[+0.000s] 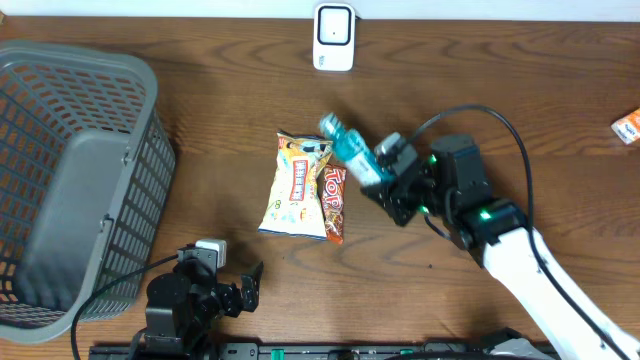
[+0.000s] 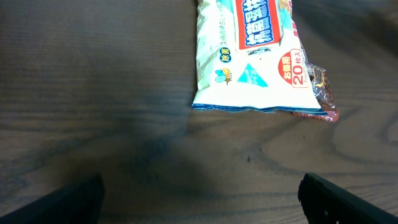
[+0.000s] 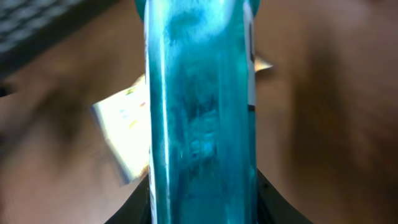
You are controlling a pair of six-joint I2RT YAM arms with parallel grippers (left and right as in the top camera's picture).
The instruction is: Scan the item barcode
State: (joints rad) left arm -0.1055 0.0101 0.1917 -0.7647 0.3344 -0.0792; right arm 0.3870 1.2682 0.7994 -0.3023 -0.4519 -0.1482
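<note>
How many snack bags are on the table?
2: the white bag in the middle, and the brown bag against its right side. The orange packet at the far right edge may be another.

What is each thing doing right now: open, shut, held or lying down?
Bottle: held, tilted.
Right gripper: shut on the bottle.
Left gripper: open, holding nothing.
Snack bag: lying flat on the table.
Candy bar: lying partly under the snack bag.
Basket: standing upright.

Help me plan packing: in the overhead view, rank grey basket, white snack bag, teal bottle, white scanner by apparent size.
Largest first:
grey basket
white snack bag
teal bottle and white scanner: alike; bottle partly hidden
</note>
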